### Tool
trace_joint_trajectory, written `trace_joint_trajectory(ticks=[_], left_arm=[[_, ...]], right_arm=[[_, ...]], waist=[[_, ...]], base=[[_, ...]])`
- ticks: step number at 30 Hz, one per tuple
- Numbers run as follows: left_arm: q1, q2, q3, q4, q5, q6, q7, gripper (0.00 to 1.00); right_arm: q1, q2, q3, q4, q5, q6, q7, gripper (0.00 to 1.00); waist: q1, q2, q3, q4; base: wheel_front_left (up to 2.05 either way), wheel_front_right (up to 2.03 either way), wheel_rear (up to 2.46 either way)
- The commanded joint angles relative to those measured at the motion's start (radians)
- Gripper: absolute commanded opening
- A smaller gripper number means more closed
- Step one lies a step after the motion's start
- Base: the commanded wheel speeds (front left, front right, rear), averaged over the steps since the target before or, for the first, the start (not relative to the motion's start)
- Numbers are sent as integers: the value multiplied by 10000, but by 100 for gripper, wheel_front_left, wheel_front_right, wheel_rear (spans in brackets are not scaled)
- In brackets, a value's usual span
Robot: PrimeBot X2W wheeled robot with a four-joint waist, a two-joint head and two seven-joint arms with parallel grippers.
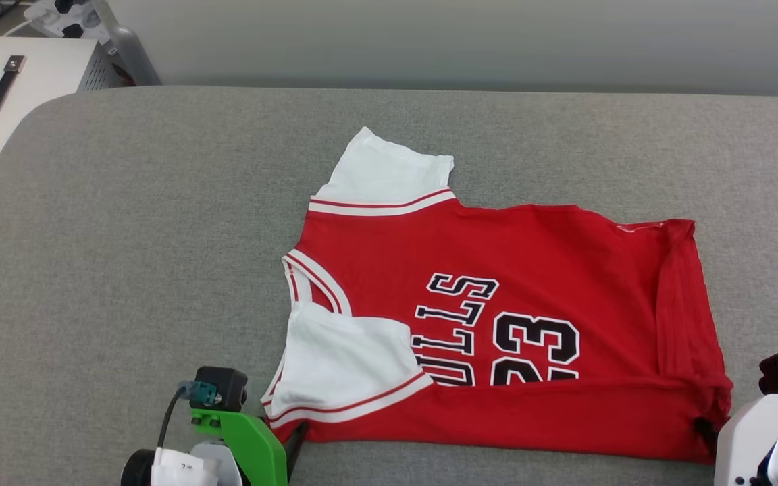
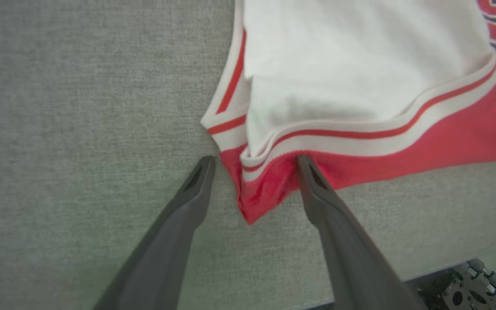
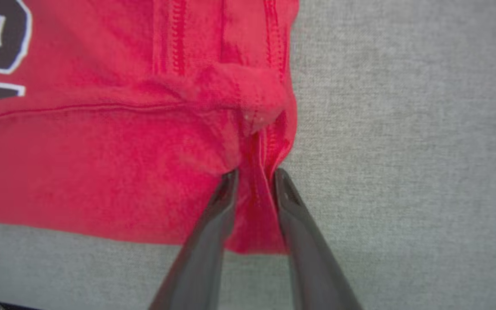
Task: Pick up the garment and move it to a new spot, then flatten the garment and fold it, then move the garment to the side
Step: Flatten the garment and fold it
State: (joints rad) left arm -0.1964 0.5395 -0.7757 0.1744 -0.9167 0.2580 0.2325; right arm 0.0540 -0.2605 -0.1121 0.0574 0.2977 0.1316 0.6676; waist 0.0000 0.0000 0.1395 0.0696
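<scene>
Grey surface (image 2: 58, 129); left end effector (image 2: 254, 158) spread wide astride garment (image 2: 360, 64) corner

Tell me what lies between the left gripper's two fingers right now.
A red corner of the garment, beneath its striped sleeve trim, lies between the left gripper's spread fingers, seen in the left wrist view.

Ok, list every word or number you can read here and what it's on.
"ULLS": sideways on the garment; first letter hidden under the folded sleeve.
"23": sideways beside it, the 2 partly covered by the folded-up edge.
White sticker at the lower left: too small to read.
</scene>
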Motion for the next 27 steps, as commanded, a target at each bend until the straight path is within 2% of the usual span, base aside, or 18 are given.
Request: trace_joint_trajectory(ticks=[1, 6, 9, 12, 16, 21, 27], left_arm=[[-73, 30, 25, 61, -61, -8, -115, 100], [-137, 164, 346, -423, 168, 157, -813, 100], [-221, 266, 548, -853, 526, 189, -1583, 100], [-291, 300, 735, -1194, 919, 164, -2494, 100], [-339, 382, 729, -1379, 1656, 20, -3732, 100], [-248, 56, 1003, -1438, 2158, -252, -4801, 100], [-42, -588, 2107, -1815, 3310, -578, -4936, 100]], right_arm=[[-107, -55, 87, -74, 160, -9, -199, 100], [-113, -349, 302, -875, 450, -9, -1282, 100], [-101, -452, 380, -1334, 449, -9, -2091, 100], [-137, -303, 347, -1705, 599, -9, -2960, 100], [-117, -96, 235, -1965, 252, -9, -4548, 100], [61, 496, 27, -1913, -126, -9, -6205, 100], [53, 1074, 55, -1769, -415, -9, -7276, 100]], waist=[[0, 0, -183, 24], [0, 0, -483, 57], [0, 0, -653, 58], [0, 0, -733, 30], [0, 0, -754, -23], [0, 0, -672, -132], [0, 0, -481, -497]], base=[[0, 0, 0], [0, 0, 0], [0, 0, 0], [0, 0, 0], [0, 0, 0], [0, 0, 0], [0, 0, 0]])
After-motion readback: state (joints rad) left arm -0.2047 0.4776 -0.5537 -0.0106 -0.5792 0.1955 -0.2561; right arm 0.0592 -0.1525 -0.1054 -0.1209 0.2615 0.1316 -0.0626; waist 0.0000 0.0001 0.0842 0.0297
